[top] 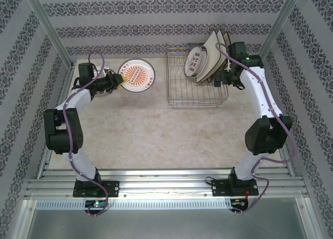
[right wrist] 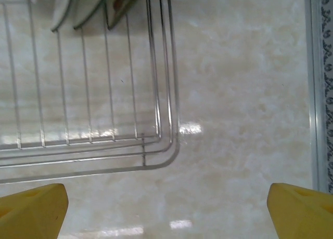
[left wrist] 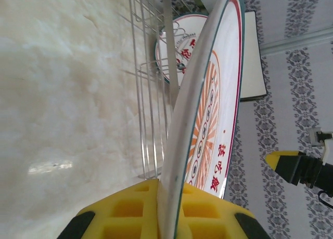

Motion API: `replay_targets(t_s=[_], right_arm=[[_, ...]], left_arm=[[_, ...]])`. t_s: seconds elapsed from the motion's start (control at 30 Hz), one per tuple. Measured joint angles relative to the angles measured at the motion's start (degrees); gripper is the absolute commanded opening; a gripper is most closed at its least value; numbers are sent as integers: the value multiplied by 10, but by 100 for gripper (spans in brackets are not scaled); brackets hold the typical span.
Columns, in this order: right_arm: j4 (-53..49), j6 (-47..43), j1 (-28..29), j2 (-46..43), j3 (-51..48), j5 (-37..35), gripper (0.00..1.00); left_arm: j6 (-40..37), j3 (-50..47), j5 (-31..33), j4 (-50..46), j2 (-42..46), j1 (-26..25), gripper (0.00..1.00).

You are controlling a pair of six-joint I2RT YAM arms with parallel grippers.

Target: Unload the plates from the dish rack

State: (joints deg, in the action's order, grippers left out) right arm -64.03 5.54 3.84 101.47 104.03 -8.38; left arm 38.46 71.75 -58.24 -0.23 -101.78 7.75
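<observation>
My left gripper [top: 122,81] is shut on the rim of a round white plate [top: 137,75] with an orange sunburst, held left of the dish rack [top: 196,93] and above the table. In the left wrist view that plate [left wrist: 210,109] runs edge-on out of the yellow pads of the gripper [left wrist: 169,202]. A second round plate [top: 194,61] and cream square plates [top: 213,53] stand in the silver wire rack's back right part. My right gripper [top: 221,79] hovers open by the rack's right side, with nothing between its fingers [right wrist: 302,208]; below it lies the rack's corner [right wrist: 156,145].
Patterned walls close in the table on three sides, with metal posts [top: 49,31] at the back corners. Bare marble tabletop [top: 156,135] lies in front of the rack. A metal rail [right wrist: 314,93] edges the table on the right.
</observation>
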Motion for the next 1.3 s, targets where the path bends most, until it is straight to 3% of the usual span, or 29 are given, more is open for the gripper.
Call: replay_targets(t_s=[0.27,0.57,1.3], right_arm=[[-19,-16,-4,13,2,-8,98],[-20,-26,-7,13,2,-11,98],[-18,-33,-7,10,-14,-17,98]], left_arm=[[-8,-61,55,-12,59,67,0],[47,-144,109,45,66,135,0],[96,-156,118,131,20,166,0]])
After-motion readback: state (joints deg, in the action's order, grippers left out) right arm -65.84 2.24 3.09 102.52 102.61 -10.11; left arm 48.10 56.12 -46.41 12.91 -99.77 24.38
